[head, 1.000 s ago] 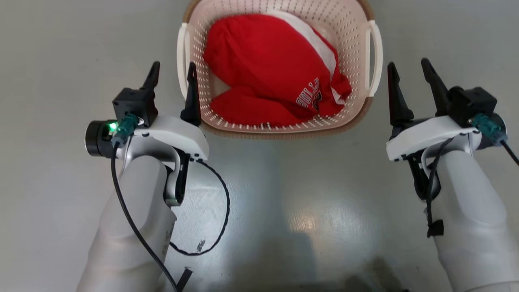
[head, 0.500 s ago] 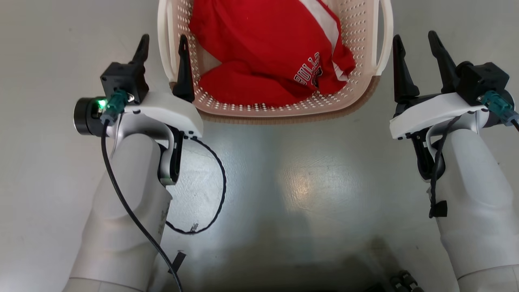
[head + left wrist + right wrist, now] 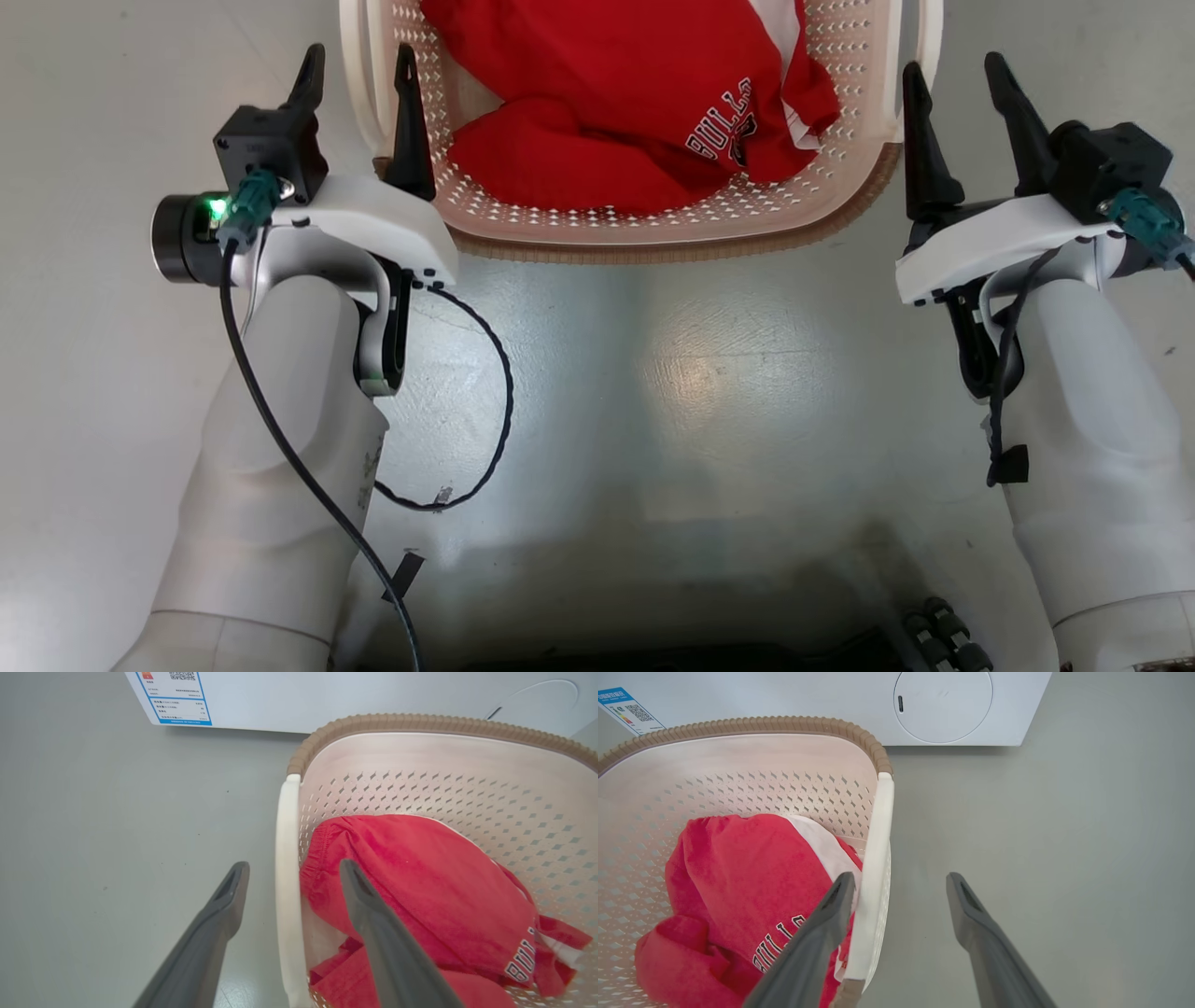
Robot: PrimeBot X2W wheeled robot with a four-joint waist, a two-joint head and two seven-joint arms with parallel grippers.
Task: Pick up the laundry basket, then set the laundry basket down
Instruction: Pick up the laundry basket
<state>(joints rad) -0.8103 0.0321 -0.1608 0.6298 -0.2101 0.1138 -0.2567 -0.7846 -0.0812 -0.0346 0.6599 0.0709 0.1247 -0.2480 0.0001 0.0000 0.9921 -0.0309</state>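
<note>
Left gripper (image 3: 359, 58): gaping wide open, gripping nothing, straddling the left handle (image 3: 285, 858), one finger inside the laundry basket (image 3: 607, 219).
Right gripper (image 3: 952, 67): gaping open, empty, straddling the right handle (image 3: 875, 858).
Forearms (image 3: 280, 448): both reaching forward, side by side.
Laundry basket: sitting on the grey floor (image 3: 709, 373) before a washing machine (image 3: 943, 704), holding a red shirt (image 3: 607, 93).

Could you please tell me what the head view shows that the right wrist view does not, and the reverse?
Head view adds: the left gripper, open at the left handle, both pale forearms and a black cable loop. Right wrist view adds: the washing machine with its round door and a label. Shared: the basket, the red shirt in it, and the right gripper, open by the right handle.
</note>
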